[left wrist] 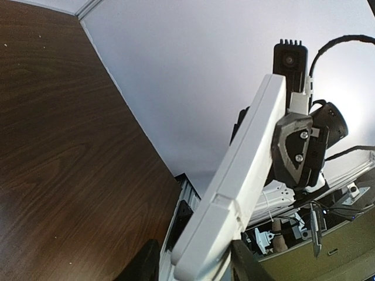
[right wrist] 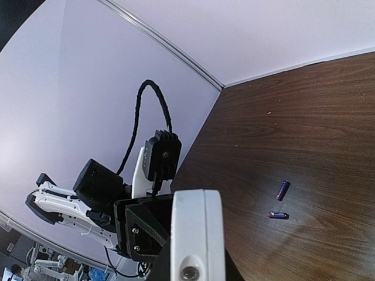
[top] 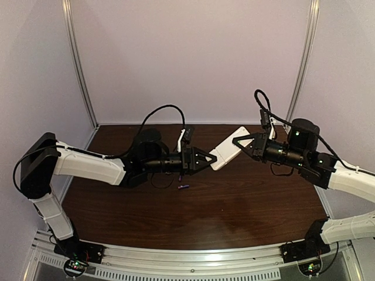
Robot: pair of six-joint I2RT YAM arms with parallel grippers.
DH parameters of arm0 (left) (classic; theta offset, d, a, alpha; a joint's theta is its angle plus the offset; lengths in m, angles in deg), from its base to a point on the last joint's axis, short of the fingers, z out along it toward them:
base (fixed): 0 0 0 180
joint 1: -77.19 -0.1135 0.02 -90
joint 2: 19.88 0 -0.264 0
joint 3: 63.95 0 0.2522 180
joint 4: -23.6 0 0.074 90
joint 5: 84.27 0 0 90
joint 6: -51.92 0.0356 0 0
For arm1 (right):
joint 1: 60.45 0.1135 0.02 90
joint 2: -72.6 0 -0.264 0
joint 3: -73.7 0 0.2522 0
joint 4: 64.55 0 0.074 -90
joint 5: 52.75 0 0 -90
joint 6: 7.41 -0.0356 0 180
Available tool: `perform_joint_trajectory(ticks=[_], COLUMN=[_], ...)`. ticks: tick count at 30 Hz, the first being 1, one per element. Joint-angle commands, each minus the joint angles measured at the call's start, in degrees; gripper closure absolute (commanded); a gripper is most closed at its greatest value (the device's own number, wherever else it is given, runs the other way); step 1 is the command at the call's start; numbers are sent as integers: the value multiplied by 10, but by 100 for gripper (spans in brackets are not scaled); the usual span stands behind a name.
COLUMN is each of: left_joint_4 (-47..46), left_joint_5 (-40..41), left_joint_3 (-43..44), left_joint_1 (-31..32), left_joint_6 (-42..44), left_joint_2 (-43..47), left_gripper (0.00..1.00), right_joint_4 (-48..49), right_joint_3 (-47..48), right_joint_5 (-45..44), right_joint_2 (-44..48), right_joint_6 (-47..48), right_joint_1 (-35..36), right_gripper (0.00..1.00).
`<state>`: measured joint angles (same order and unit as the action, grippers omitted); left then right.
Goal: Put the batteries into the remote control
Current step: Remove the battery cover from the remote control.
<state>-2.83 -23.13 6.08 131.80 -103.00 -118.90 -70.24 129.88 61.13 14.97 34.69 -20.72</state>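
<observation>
Mid-frame above the worktop [top: 246,213], the right hand [top: 236,141] clenches one end of the white remote control [top: 227,151], likely steadying it for loading. The left hand [top: 212,158] straddles the other end; it is not gripping. Both batteries [right wrist: 283,190] lie on the wood, lower centre.

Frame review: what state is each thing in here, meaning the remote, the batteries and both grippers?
remote control: raised off the table, tilted, spanning between the two arms.
batteries: both lying loose on the table, apart from each other, not loaded.
right gripper: shut on one end of the remote control.
left gripper: jaws around the other end; not clamping.
</observation>
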Motion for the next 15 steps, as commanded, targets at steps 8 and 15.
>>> perform_joint_trajectory(ticks=[8,15], left_joint_4=[24,31], left_joint_5=[11,5], left_joint_3=[2,11], left_joint_1=[0,0], left_joint_6=[9,10], left_joint_2=[-4,-6], left_gripper=[68,65], right_joint_4=[-1,-25], right_joint_3=[23,25], right_joint_5=[-20,-46], right_joint_2=[16,18], right_joint_6=[20,36], right_joint_1=[-3,-3], right_gripper=[100,100])
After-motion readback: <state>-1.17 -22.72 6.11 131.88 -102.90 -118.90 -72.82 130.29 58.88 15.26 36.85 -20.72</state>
